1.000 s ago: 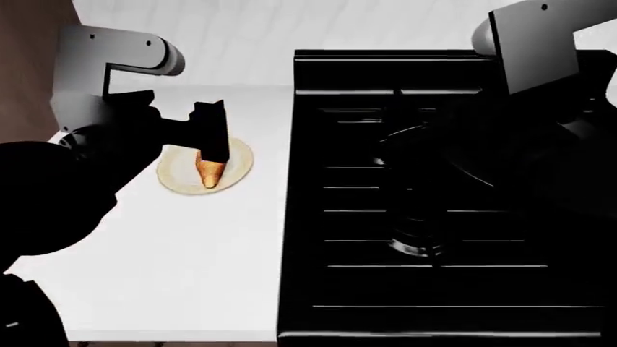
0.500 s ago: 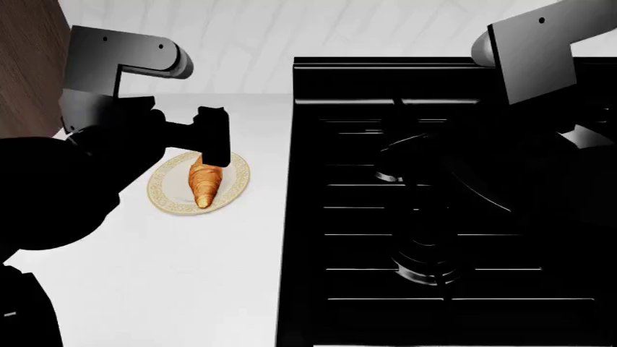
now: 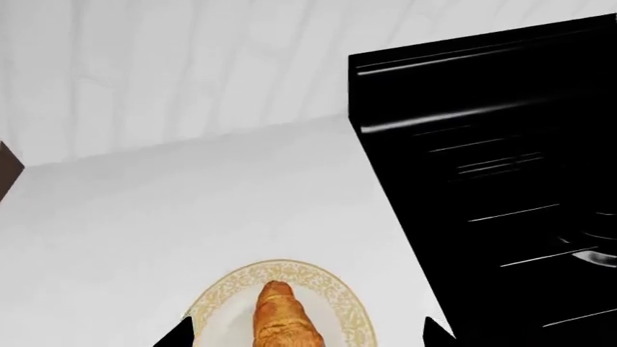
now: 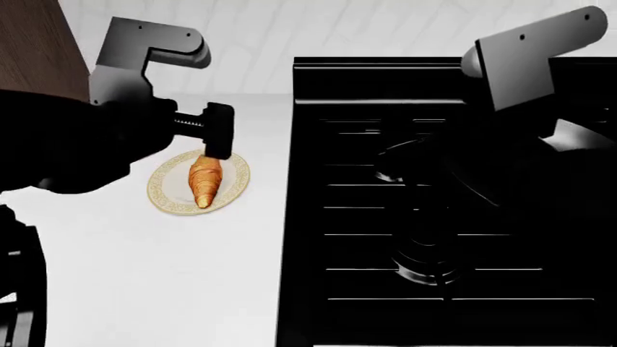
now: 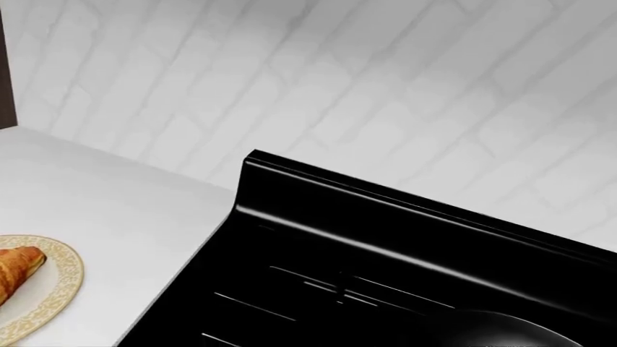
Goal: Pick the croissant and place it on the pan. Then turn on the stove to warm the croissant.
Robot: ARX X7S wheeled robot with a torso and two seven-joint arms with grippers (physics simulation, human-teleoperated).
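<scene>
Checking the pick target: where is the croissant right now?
In the head view the croissant lies on the plate on the white counter, left of the stove, with the left gripper right above its far end.

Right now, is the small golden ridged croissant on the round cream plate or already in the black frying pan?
On the plate. The croissant lies across its middle, left gripper above it.

The head view looks steeply down from above over the white bench [image 4: 193, 275] on the left and the glossy black gas stove [image 4: 443, 217] on the right. The left wrist view sits close above the cream, gold-rimmed round plate [image 3: 352, 318], facing the far white tiled wall [image 3: 173, 65]. The right wrist view looks from higher up across the stove's back edge. All three share the plate and the golden-orange ridged croissant [image 5: 14, 266].
</scene>
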